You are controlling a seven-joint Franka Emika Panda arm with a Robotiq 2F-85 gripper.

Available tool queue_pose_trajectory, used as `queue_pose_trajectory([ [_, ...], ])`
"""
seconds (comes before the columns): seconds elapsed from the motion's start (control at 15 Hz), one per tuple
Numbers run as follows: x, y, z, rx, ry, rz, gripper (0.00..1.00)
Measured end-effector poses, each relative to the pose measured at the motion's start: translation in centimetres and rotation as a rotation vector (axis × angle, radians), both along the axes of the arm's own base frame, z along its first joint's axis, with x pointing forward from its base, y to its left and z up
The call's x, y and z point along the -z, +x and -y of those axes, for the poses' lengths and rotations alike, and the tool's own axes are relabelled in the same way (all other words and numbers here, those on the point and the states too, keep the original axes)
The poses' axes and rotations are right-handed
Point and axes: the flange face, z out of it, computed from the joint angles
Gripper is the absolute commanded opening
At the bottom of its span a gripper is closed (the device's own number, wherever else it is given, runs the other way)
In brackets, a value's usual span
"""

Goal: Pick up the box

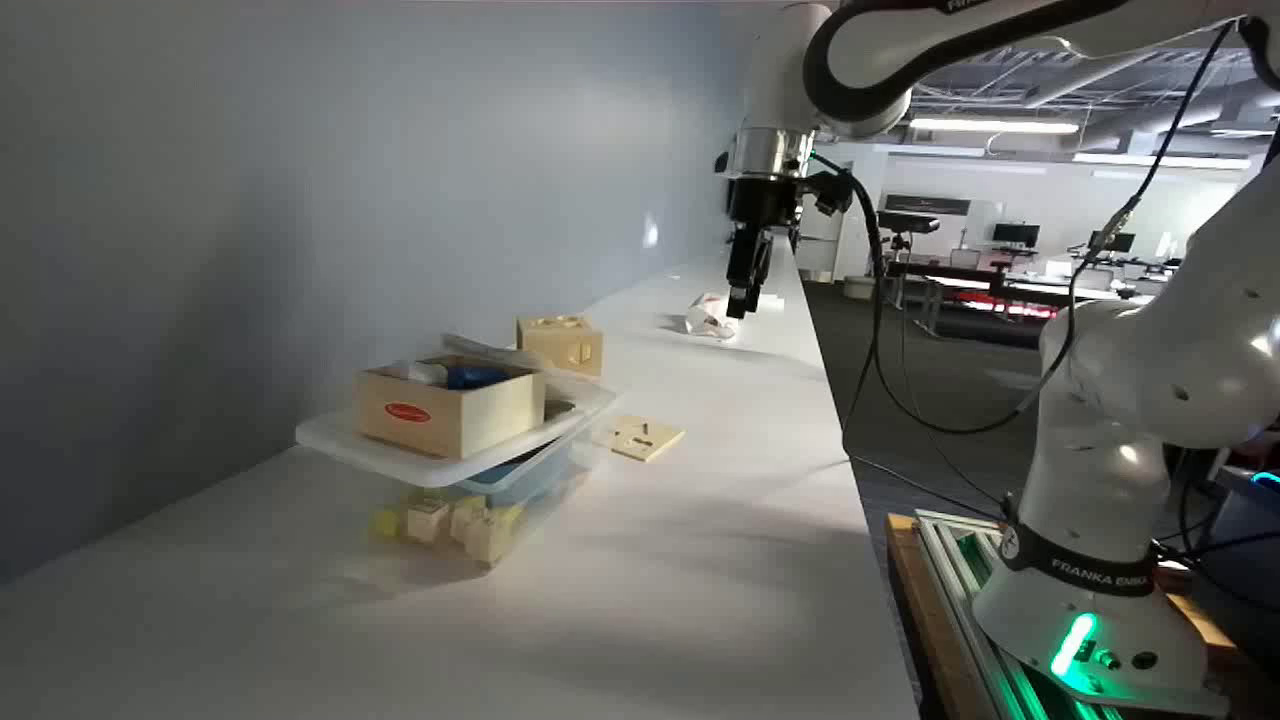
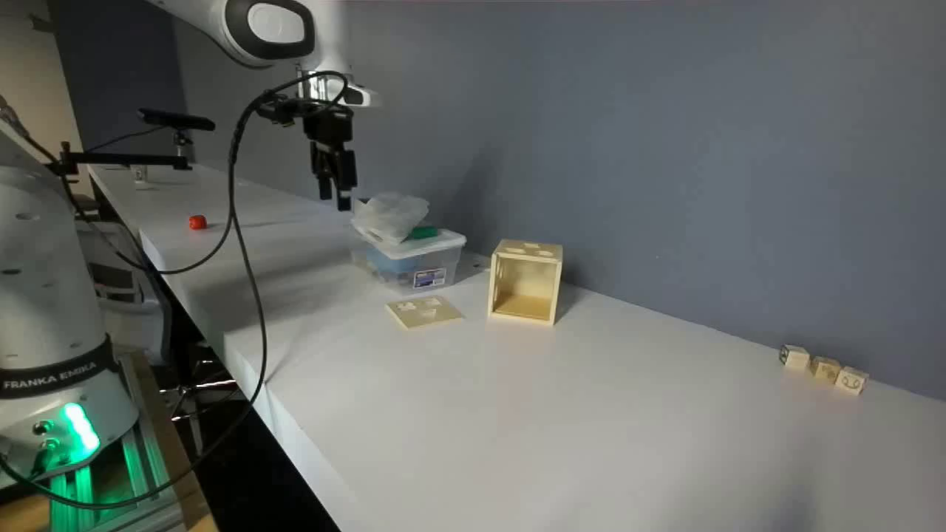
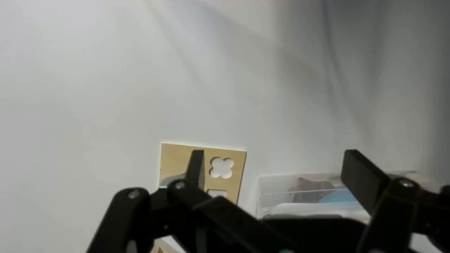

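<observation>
White tabletop [image 2: 591,421], grey-blue wall [image 2: 665,170]: box [image 2: 526,281] not yet grasped

Gripper [image 3: 276,165]: jaws spread wide, holding nothing; it hangs higher than the clear tub [image 2: 429,262]. Box stands beside the tub, near the wall, well apart from the gripper. Step, as judged: approach. Next move likely calls for travel past the tub at height, then a straight descent to straddle the box's sides or one thin edge. Main risk: snagging the bag [image 2: 392,216] on the tub.

Materials, working outward. Tub: see-through plastic, pale lid [image 2: 447,240]; bag crumpled, translucent. Panel [image 3: 218,183], near the tub: flat, tan, clover cut-out. Box: smooth, probably plywood, cube-like, one face open, cut-outs on top. Three small blocks [image 2: 825,369], well apart from the tub: cube-shaped, tan, dark-marked.
</observation>
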Motion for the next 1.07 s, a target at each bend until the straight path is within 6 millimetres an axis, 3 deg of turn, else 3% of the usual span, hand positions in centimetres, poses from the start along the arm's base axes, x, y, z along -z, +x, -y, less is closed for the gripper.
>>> queue_pose_trajectory([
  [0.27, -0.1, 0.0, 0.2, 0.005, 0.0, 0.004, 1.0],
  [0.47, -0.9, 0.2, 1.6, 0.038, 0.003, 0.035, 1.0],
  [0.87, -3.4, 1.2, 7.1, 0.162, 0.081, 0.12, 1.0],
  [1.07, -4.3, 2.2, 10.8, 0.217, 0.179, 0.169, 1.0],
])
